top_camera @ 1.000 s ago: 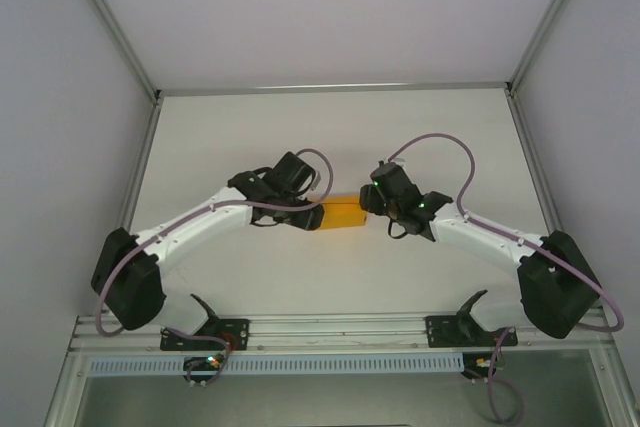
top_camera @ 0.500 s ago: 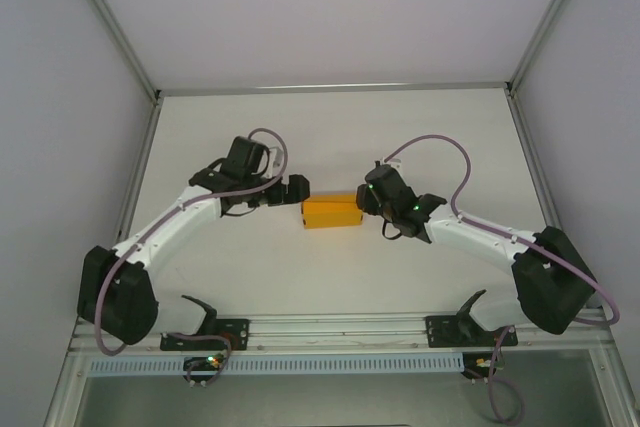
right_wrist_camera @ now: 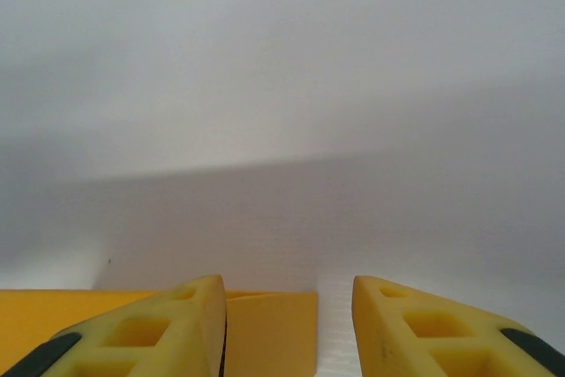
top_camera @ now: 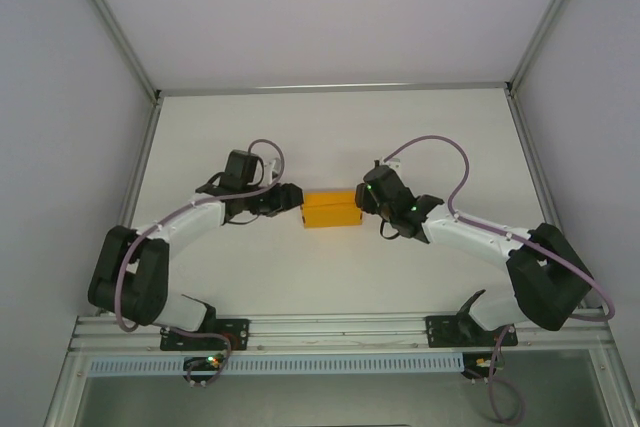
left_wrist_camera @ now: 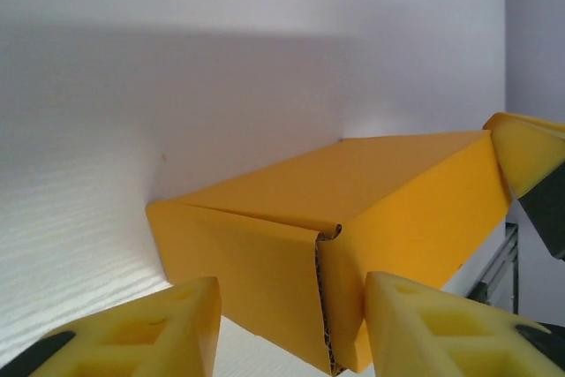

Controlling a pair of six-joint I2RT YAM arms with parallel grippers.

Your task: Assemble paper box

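paper box (top_camera: 331,209): orange-yellow, already folded into a closed little block. It lies flat around the middle of the white tabletop (top_camera: 330,127), long side running left to right in the overhead view.
left claw (top_camera: 293,197): right up against the box's left end. Its fingers (left_wrist_camera: 159,333) are parted, with nothing pinched between them as far as i can see.
box vs left claw: from the left wrist cam the box's end face sits just past the fingertips, kinda diagonal. Its lower corner dips into the gap, and a strip of bare tabletop shows between that corner and one finger.
seam (left_wrist_camera: 325,297): on that end face a flap edge shows raw corrugated card running down the corner, slightly curled at the top.
right claw (top_camera: 367,197): at the box's right end, pretty much mirroring the other one, fingers apart too.
box vs right claw: the right wrist cam has the box low in frame, mostly tucked behind one finger. Its edge ends partway across the gap, with white tabletop between that edge and the other finger.
far end: in the left wrist cam a yellow fingertip (left_wrist_camera: 528,152) of the right claw meets the box's far top corner. Can't tell if it's actually pressing.
overall: the box sits between the two claws, one at each short end.
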